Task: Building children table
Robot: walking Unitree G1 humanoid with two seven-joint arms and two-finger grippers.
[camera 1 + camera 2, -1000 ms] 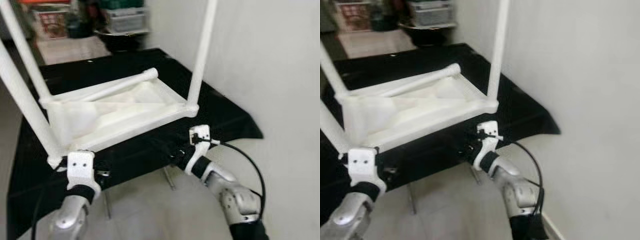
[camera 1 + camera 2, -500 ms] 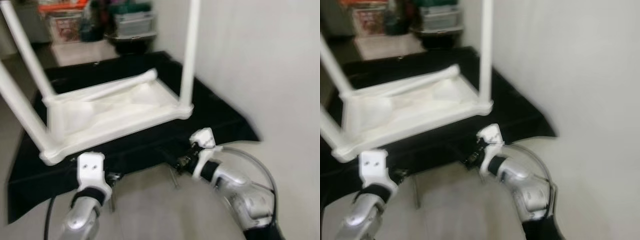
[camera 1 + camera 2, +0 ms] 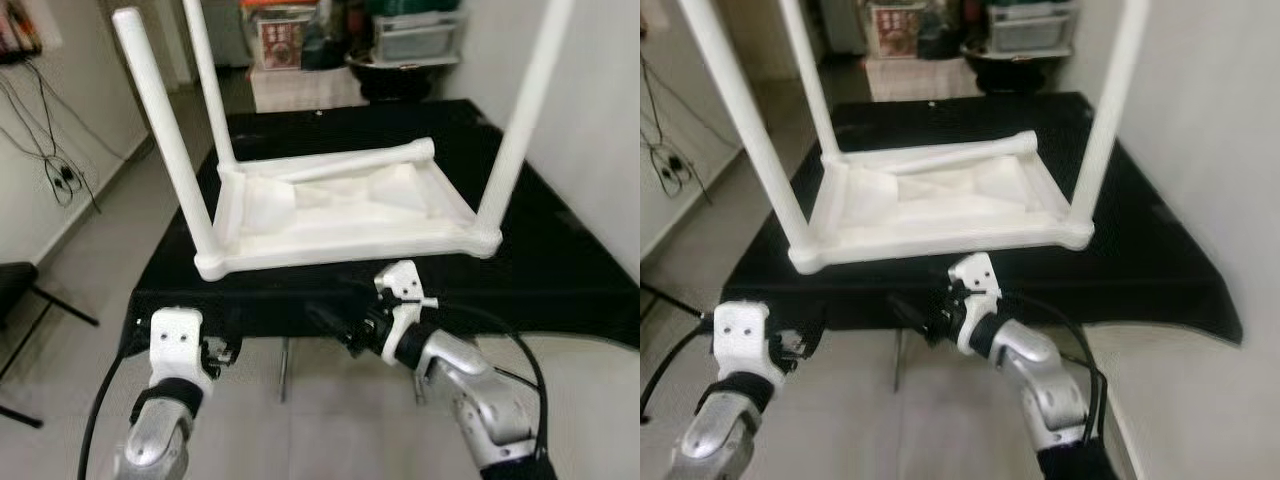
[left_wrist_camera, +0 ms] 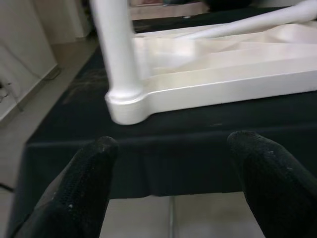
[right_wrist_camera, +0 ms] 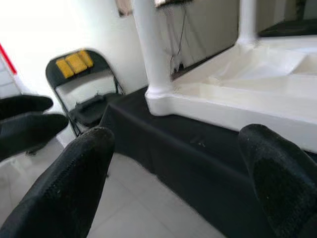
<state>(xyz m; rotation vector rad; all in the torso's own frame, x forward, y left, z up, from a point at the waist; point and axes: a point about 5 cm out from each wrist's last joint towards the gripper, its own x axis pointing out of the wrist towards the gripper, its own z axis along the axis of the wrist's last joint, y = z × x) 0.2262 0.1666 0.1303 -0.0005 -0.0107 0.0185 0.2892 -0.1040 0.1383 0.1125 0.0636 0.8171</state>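
Children's table [image 3: 340, 205] lies upturned near black cloth's front edge [image 3: 300, 315].

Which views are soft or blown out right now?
Head views: fairly sharp, white table near clipping against the black cloth. Left wrist: close fingers out of focus, table corner sharp. Right wrist: wall behind the folding chair overexposed, fingers blurred.

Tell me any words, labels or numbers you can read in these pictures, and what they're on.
No text here is legible.
The red and white box on the pale surface behind the black-covered table carries print, too blurred to read.
The white children's table shows no markings.
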